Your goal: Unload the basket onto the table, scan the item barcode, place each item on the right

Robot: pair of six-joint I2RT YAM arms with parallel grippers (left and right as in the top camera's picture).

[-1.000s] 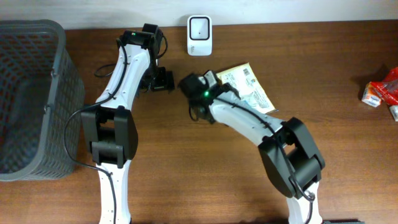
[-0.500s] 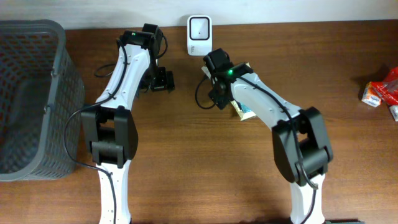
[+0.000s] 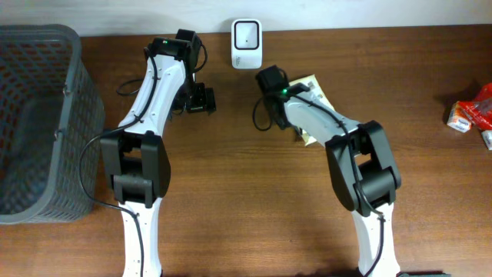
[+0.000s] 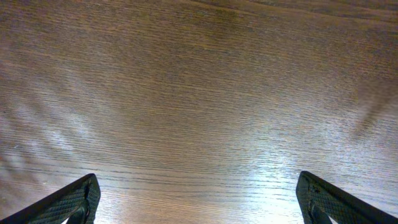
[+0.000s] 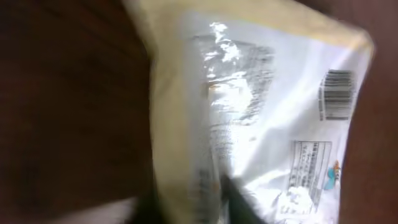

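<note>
The item is a yellow and white snack packet (image 5: 261, 118), and its barcode (image 5: 339, 93) faces my right wrist camera near the packet's upper right corner. My right gripper (image 5: 193, 205) is shut on the packet's yellow edge, though that view is blurred. From overhead the packet (image 3: 317, 86) shows partly from under my right arm, just right of the white barcode scanner (image 3: 246, 33) at the table's back edge. My left gripper (image 4: 199, 205) hangs open over bare wood and holds nothing. In the overhead view the left gripper (image 3: 201, 100) is left of the scanner.
A tall grey mesh basket (image 3: 38, 123) stands at the table's left end. Red and white packaged goods (image 3: 470, 111) lie at the far right edge. A black cable (image 3: 261, 115) loops beside my right wrist.
My right arm moved down from above the packet, and its jaws closed on the packet's edge. The packet shifted slightly. The left arm stayed still.
</note>
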